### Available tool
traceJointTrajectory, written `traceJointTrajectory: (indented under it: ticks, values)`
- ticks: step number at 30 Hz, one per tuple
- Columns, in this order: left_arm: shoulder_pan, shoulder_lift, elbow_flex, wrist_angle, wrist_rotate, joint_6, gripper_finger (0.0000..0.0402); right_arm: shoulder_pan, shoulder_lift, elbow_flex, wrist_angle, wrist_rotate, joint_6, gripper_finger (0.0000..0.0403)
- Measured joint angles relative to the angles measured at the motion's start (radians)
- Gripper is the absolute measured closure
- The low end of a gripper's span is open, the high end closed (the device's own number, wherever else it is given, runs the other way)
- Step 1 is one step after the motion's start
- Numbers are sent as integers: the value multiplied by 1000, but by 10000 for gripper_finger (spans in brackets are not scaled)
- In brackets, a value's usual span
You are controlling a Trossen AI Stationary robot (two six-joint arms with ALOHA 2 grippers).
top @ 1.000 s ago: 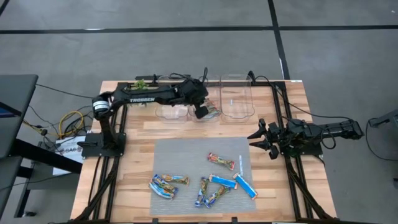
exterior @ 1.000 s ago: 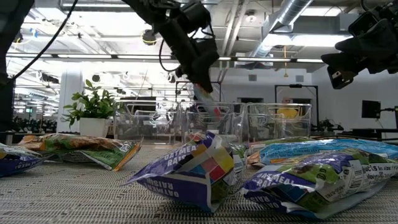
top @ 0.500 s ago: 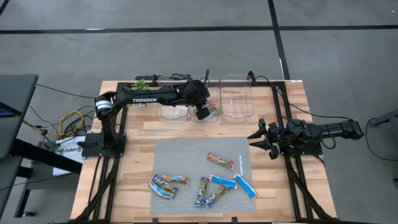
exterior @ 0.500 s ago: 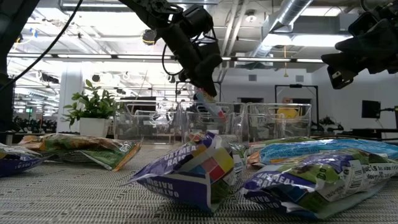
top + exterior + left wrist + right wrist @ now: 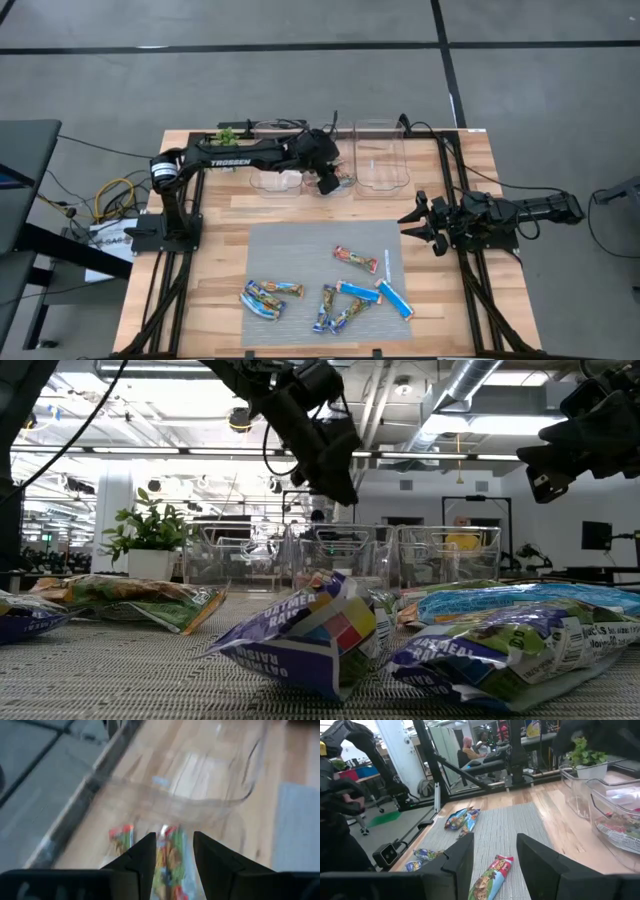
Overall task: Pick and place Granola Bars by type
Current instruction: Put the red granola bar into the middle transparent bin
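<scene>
Three clear bins stand in a row at the table's far edge. My left gripper (image 5: 326, 183) (image 5: 335, 485) hangs open above the middle bin (image 5: 338, 160). Red-green-orange Granola Bars (image 5: 169, 855) (image 5: 121, 837) lie on that bin's floor below its fingers, touched by neither. Several more Granola Bars lie flat on the grey mat: a red-green-orange one (image 5: 356, 260), a bright blue one (image 5: 392, 298), blue-silver-yellow ones (image 5: 268, 296) (image 5: 335, 310). My right gripper (image 5: 422, 224) (image 5: 492, 855) waits open over the table's right side, beside the mat, with nothing between its fingers.
The left bin (image 5: 277, 168) and right bin (image 5: 381, 160) flank the middle one. A green plant sprig (image 5: 228, 133) stands at the far left of the bins. The grey mat (image 5: 300, 250) covers the table's near middle. Bare wood lies between the mat and the bins.
My left gripper has opened over the middle bin and let go of a red-green-orange bar. The bar hung below its fingers a second ago. It has fallen into the bin and no longer shows under the gripper in the low view.
</scene>
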Motion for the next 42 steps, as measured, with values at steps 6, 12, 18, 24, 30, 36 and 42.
traceJointTrajectory:
  ticks: [6,12,18,24,30,36,42]
  values:
    - [-54,-35,63,13,26,8,283,0,0,0,0,1,0,261]
    - [-153,-75,100,10,211,86,285,0,0,0,0,1,0,259]
    - [-259,-92,103,3,439,163,285,0,0,0,0,1,0,262]
    - [-344,-92,103,-16,560,108,285,0,0,0,0,1,0,259]
    - [-391,-92,103,-46,520,100,285,0,0,0,0,0,0,262]
    - [-402,-82,103,-68,393,93,285,0,0,0,0,0,0,259]
    - [-403,31,102,-72,366,76,285,0,0,0,0,0,0,262]
